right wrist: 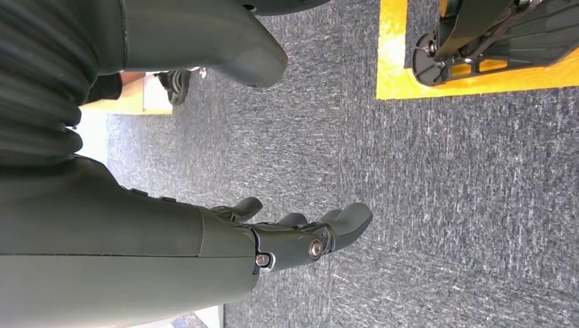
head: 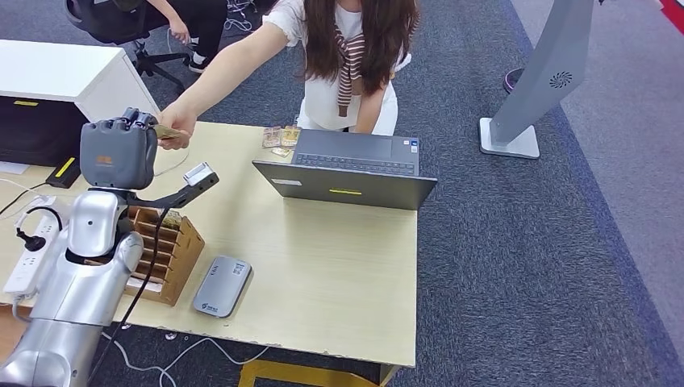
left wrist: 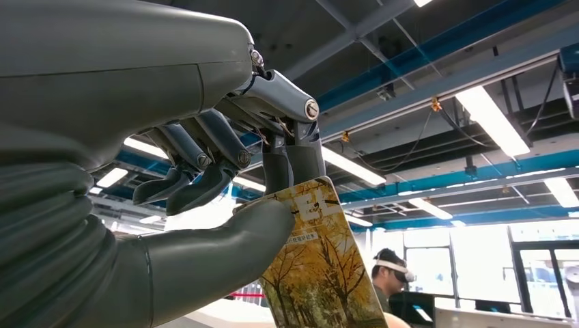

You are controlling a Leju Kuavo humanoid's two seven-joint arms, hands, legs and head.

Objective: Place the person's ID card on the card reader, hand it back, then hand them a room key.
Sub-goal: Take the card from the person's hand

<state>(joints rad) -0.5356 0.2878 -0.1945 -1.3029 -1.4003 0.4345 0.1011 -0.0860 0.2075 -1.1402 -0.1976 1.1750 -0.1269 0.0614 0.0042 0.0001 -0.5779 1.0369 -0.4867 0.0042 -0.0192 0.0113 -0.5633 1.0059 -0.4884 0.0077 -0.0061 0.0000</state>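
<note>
My left hand is raised over the table's far left corner and pinches a card printed with yellow autumn trees between thumb and fingers. From the head view, the card sticks out beyond the hand, and the outstretched hand of the person across the table closes on its far end. The grey card reader lies flat near the table's front edge, below and right of my arm. My right hand hangs over the carpet, fingers apart and holding nothing.
An open laptop stands mid-table with several loose cards behind it. A wooden card rack sits beside my left arm. A power strip lies at the left, a grey stand on the carpet at right.
</note>
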